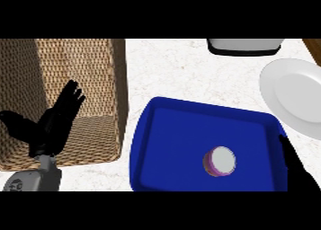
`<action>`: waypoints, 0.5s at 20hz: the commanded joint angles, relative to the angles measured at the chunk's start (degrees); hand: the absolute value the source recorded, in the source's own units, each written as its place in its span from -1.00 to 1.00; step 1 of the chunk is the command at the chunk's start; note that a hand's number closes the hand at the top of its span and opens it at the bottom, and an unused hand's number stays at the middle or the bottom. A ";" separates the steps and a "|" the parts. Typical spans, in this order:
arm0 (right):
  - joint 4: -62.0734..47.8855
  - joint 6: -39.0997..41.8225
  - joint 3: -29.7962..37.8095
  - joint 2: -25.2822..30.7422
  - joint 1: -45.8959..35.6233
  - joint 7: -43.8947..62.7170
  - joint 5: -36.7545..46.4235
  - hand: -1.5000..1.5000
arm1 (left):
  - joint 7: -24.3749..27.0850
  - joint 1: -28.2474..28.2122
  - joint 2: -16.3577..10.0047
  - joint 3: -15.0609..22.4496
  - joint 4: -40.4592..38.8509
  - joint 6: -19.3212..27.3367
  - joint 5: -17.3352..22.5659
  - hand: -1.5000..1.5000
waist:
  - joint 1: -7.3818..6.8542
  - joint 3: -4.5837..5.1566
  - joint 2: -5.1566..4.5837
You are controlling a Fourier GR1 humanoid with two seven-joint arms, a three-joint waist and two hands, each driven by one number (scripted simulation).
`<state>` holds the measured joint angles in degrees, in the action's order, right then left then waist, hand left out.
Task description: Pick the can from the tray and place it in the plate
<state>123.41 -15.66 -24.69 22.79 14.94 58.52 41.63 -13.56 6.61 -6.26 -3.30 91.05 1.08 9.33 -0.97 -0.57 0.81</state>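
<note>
Blue tray (pixel 141 148) occupies the near centre of the pale counter (pixel 169 67), and we find the can (pixel 220 161) standing upright inside it, in its right half, white top facing up and nothing touching it. The white plate (pixel 295 90) lies past the tray's far right corner, apart from it and bare. We note the right hand (pixel 296 173) at the tray's right rim, near the can, a position that suits the short route from can to plate. It shows only as a dark shape, so we cannot tell whether it is spread or closed. The left hand (pixel 53 121) rests over the wicker basket (pixel 116 90), fingers straight and spread, holding nothing. In our judgement, the pick has not yet begun.
</note>
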 commanded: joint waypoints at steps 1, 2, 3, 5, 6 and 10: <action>-0.08 2.27 -3.84 -4.08 -3.27 7.75 5.29 -1.00 | -2.68 -6.64 2.57 6.23 -5.41 0.62 -4.92 0.00 | 0.37 0.76 -1.07; -2.59 2.15 -3.33 -4.69 -4.12 7.38 6.50 -1.00 | -3.34 -5.43 1.12 4.29 -6.32 -0.24 -3.92 0.00 | 0.50 0.73 -1.21; -3.53 3.14 -3.54 -5.64 -5.07 8.61 7.29 -1.00 | -1.95 -8.73 0.51 4.95 -5.19 -2.74 -3.56 0.00 | -0.30 0.78 -1.21; -4.35 5.11 -3.45 -6.63 -6.14 9.79 8.57 -1.00 | -1.83 -5.77 0.84 3.13 -8.23 -1.13 -3.94 0.00 | 0.77 0.79 -1.44; -6.18 6.07 -3.42 -6.78 -6.65 10.16 9.79 -1.00 | -1.66 -4.44 0.41 3.05 -8.24 -1.83 -3.86 0.00 | 0.97 0.77 -1.46; -8.90 6.13 -5.06 -10.57 -5.79 11.09 13.81 -1.00 | -0.89 -8.03 1.25 3.01 -6.45 -1.87 -4.34 0.00 | 0.98 0.71 -1.15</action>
<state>116.53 -11.32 -28.39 14.85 9.69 62.79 52.15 -11.03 4.11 -5.43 -4.02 91.48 0.35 7.63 -0.61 -0.63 0.77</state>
